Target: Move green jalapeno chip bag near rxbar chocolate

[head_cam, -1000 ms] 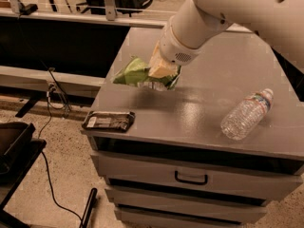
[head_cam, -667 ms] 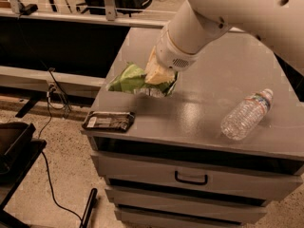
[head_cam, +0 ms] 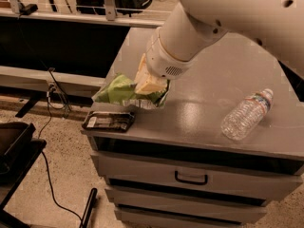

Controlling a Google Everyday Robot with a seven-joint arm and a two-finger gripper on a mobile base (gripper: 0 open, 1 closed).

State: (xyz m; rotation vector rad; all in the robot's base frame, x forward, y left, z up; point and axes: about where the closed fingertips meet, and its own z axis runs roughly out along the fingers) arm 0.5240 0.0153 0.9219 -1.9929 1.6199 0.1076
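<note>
Sliding toward the front-left corner of the grey cabinet top [head_cam: 213, 75], compared with a second ago: gripper [head_cam: 151, 86] bringing the green jalapeno chip bag [head_cam: 117, 90] over from mid-surface to just inside the front edge. Releasing the bag's right end from between pale fingers, jaws opening on the crumpled foil, the green left end sticking out past the wrist. Hanging now just behind the rxbar chocolate [head_cam: 108, 121], itself lying flat at the very corner, only a narrow strip of grey showing between the two. Hard telling whether touching the surface yet with the silvery lower edge or hovering just over it. Judging from this, nearing the end of the task: carrying nearly done, letting go already begun. Leaving the water bottle [head_cam: 247, 114] on its side, well apart at the right. Reading nothing anywhere: bag lettering lost in the folds, pale patch at the bar's left end showing marks but no legible words, bottle's label band equally unreadable.
</note>
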